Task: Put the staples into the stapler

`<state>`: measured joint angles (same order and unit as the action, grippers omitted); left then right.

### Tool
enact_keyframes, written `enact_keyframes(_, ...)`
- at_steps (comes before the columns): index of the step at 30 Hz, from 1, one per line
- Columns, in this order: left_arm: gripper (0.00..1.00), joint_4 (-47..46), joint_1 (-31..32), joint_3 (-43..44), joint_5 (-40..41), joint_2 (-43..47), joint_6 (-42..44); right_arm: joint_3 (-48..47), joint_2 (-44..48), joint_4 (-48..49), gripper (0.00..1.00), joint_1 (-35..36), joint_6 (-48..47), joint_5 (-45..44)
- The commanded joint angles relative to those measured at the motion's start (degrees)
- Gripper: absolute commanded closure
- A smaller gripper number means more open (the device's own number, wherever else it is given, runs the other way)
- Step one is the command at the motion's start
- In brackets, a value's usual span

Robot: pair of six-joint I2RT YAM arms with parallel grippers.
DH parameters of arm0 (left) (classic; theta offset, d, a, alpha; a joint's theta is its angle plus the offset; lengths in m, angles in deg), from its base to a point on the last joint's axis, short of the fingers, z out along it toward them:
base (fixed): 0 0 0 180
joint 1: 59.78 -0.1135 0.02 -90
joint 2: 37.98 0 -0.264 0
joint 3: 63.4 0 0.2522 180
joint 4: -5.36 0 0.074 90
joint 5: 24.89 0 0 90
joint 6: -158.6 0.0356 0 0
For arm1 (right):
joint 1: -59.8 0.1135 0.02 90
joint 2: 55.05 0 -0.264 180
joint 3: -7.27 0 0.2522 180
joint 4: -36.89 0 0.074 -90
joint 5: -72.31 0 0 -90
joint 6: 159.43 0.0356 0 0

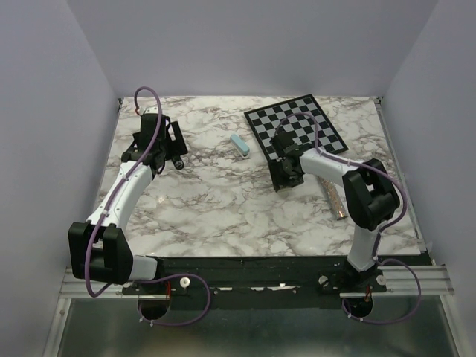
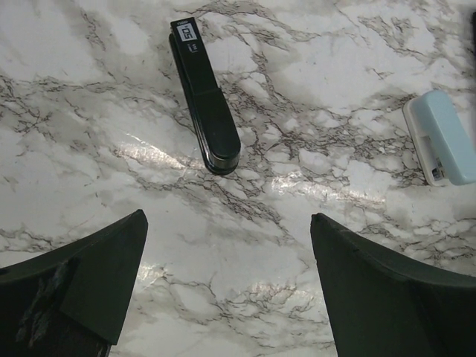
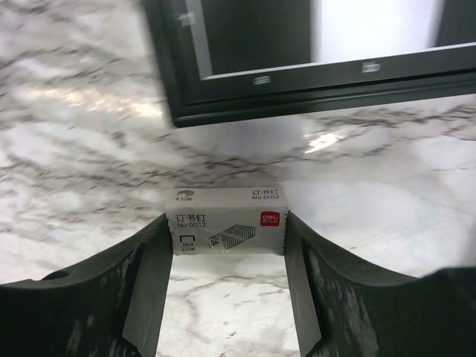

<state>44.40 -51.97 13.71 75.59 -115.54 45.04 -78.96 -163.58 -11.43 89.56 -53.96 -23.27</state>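
Marble bench [image 1: 223, 201]: right fingers [image 3: 141, 297] pinch the staple box [image 3: 227, 230], likely light and stiff, by its ends; left fingers [image 2: 97, 290] spread short of the stapler [image 2: 204, 97].

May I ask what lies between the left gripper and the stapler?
Nothing but bare marble table: in the left wrist view the open left gripper faces the stapler across an unoccupied stretch; the pale blue mini stapler lies aside.

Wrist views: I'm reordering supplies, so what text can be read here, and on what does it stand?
"订书钉": on the staple box, front face.
"No.0012": on the same box, front and top faces.
"deli": on the box's red badge.
Small print at the box's lower left: too small to read.
White label on the stapler: characters too blurred to read.
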Motion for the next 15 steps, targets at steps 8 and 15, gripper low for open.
enact_keyframes(8,0.01,-5.15,7.03,-0.77,-5.91,1.62,4.83,-0.74,-1.33,0.03,0.34,15.32,2.2,0.84)
enact_keyframes(15,0.01,-6.12,8.27,-1.48,-6.79,1.97,4.05,-0.13,0.24,0.03,0.11,18.41,3.7,3.29)
